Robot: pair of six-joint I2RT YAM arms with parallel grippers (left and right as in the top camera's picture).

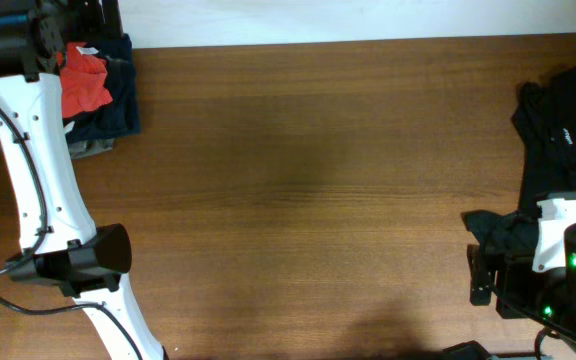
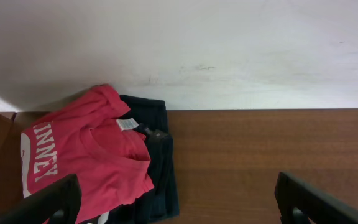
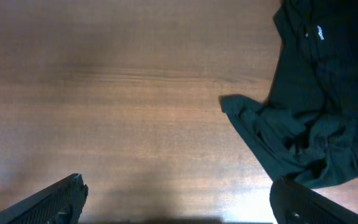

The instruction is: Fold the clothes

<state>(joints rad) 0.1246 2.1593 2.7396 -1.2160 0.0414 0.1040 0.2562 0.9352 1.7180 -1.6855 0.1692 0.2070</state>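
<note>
Seemingly near done: the shirt (image 1: 86, 80) lies roughly folded atop the dark pile (image 1: 120, 108) at ten o'clock overhead. Left gripper (image 2: 179, 205) and right gripper (image 3: 179, 205) gape wide, empty, touching nothing.

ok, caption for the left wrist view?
Open left gripper facing the red T-shirt on a dark garment pile by the wall.

Left arm (image 1: 40, 170): white links, black joint, thin black cable, green LED. Right arm (image 1: 553, 250): black body, white cover, green LEDs.
</note>
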